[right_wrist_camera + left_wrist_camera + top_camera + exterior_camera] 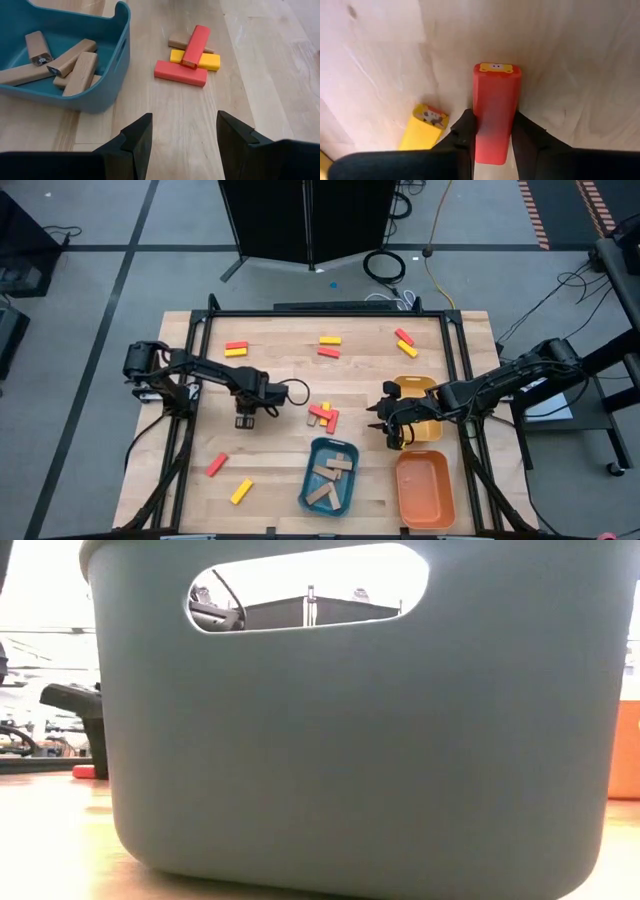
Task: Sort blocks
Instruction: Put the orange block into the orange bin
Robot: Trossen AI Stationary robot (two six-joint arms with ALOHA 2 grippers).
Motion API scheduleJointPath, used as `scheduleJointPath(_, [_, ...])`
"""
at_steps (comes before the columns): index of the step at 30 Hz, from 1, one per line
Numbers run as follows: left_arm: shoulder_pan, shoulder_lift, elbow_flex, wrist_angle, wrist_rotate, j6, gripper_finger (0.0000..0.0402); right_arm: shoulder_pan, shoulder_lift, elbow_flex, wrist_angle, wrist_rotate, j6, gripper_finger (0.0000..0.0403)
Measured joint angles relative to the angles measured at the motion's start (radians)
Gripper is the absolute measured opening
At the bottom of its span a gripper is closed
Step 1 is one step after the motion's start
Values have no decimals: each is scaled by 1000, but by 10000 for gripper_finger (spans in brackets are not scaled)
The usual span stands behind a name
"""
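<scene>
My left gripper (245,417) points down at the table left of centre, shut on a red block (495,112). A yellow block (422,129) lies just beside it. A pile of red, yellow and tan blocks (189,56) lies at the table's middle. My right gripper (182,145) hovers open near that pile, with nothing between its fingers. Pairs of red and yellow blocks (236,348) (330,345) (405,342) lie toward the far edge. A red block (217,465) and a yellow block (241,491) lie near the front left. Tan blocks (75,65) lie in the blue tray (312,480). My left gripper pinches the red block's two long sides (481,131) between its two fingers (466,131), toward the block's end nearer the wrist. The fingers come from above, pointing down, and the block runs out beyond them. Whether the block rests on the table does not show.
An orange tray (425,490) stands right of the blue tray at the near edge. A yellow tray (412,388) sits partly under my right arm. In the low view the blue tray's wall (350,740) fills nearly everything. Bare wood lies between the pile and the far blocks.
</scene>
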Motion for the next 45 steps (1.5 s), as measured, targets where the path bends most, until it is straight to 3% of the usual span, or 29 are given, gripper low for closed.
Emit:
scheduleJointPath(11, [-47,-10,236,58,51,-106,80,0,0,0,0,-1,0,146])
scheduleJointPath(17, [-116,-10,308,332,98,-92,83,0,0,1,-1,-3,27,146])
scheduleJointPath(23, [-163,-11,318,606,196,-158,84,0,-3,1,-32,-6,64,146])
scheduleJointPath(28, [-217,-11,318,781,207,-158,85,0,-13,1,-45,-10,56,146])
scheduleJointPath(30, [-231,-11,318,845,189,-157,85,0,-19,1,-51,-18,55,146])
scheduleJointPath(39, [-289,-11,318,1123,59,-103,85,0,-67,76,-94,-241,48,146])
scheduleJointPath(42, [-315,-11,308,1249,-68,-71,86,25,-76,77,-12,-236,52,146])
scheduleJointPath(45, [-336,-11,288,1324,-213,-98,86,51,-80,77,41,-165,79,146])
